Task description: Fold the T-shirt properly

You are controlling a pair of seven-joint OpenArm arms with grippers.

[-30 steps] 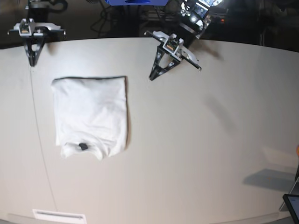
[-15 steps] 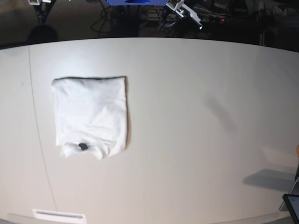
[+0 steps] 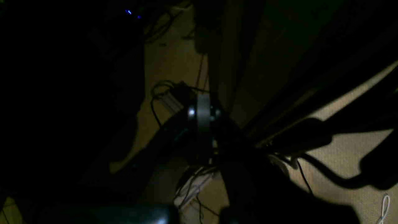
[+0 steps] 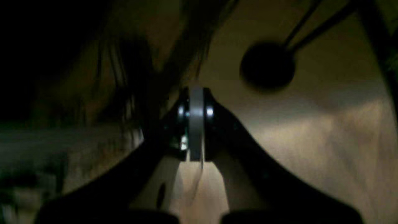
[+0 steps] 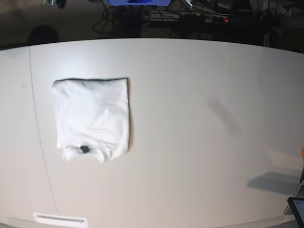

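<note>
The folded T-shirt (image 5: 91,118) is lying flat on the white table (image 5: 199,118), well apart from both claws. The left gripper (image 3: 203,116) and right gripper (image 4: 196,124) are being kept closed, empty, off the table.

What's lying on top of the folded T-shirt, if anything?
Nothing rests on the T-shirt; it lies folded on the table, plain white side up, a small dark neck tag showing. Its inner layers are covered.

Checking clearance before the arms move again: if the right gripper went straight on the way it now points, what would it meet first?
Nothing close, it seems. The right gripper, jaws shut, points off the table toward a dim floor; the folded T-shirt lies nowhere in that line. Depth is unclear in the blurred wrist view.
</note>
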